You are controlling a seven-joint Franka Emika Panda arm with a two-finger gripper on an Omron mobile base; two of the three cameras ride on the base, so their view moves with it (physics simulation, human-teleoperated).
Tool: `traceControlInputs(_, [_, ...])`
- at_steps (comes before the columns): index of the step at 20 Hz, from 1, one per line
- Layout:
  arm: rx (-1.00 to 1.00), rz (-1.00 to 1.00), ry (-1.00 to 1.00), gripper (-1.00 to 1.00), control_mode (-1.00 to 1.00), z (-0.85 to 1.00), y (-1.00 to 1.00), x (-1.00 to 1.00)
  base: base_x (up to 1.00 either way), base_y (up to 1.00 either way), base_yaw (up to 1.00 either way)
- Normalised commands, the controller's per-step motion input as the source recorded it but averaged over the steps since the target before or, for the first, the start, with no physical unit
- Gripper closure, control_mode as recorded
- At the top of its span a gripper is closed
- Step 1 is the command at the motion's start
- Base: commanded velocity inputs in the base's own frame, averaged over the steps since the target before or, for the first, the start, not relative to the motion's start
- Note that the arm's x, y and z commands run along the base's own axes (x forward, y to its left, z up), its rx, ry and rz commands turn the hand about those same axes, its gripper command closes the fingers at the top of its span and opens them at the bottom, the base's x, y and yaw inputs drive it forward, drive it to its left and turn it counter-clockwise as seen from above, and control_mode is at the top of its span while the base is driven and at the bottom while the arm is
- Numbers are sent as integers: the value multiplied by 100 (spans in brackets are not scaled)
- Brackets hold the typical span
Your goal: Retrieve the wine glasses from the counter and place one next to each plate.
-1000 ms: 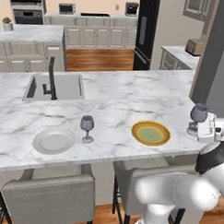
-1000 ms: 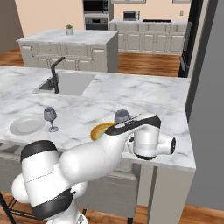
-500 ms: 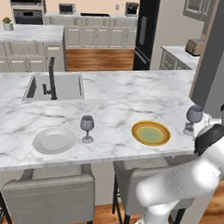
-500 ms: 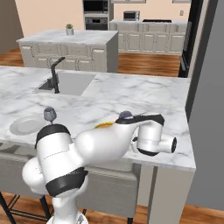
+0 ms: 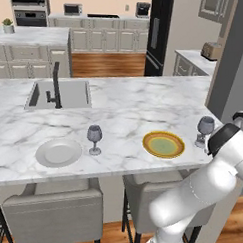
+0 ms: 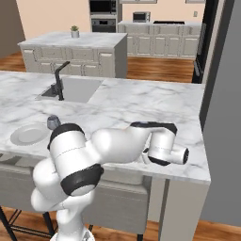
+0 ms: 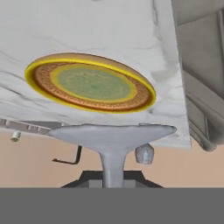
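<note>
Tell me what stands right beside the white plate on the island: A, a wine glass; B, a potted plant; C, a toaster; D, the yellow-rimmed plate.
A: a wine glass stands upright just right of the white plate in the left base view, while the yellow-rimmed plate lies well farther along the island.

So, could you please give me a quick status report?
Gripper shut on second wine glass, right of yellow-rimmed plate. First glass beside white plate. Nothing blocking.

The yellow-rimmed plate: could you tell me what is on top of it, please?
Nothing lies on the yellow-rimmed plate; its greenish centre is bare. The held wine glass stands to its right. In the hand view, the glass's foot is just clear of the plate's near edge.
</note>
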Motion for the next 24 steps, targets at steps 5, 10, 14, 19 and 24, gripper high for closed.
traceControlInputs(5, [0, 0, 0, 100, -100, -32, -11, 37, 0, 0, 0])
traceControlInputs(10, [0, 0, 0, 100, -100, -25, -23, 44, 0, 0, 0])
traceControlInputs(14, [0, 0, 0, 100, -100, -24, -30, 41, 0, 0, 0])
traceControlInputs(19, [1, 0, 1, 100, -100, -41, -26, 42, 0, 0, 0])
traceControlInputs(24, [3, 0, 1, 100, -100, -40, -19, 27, 0, 0, 0])
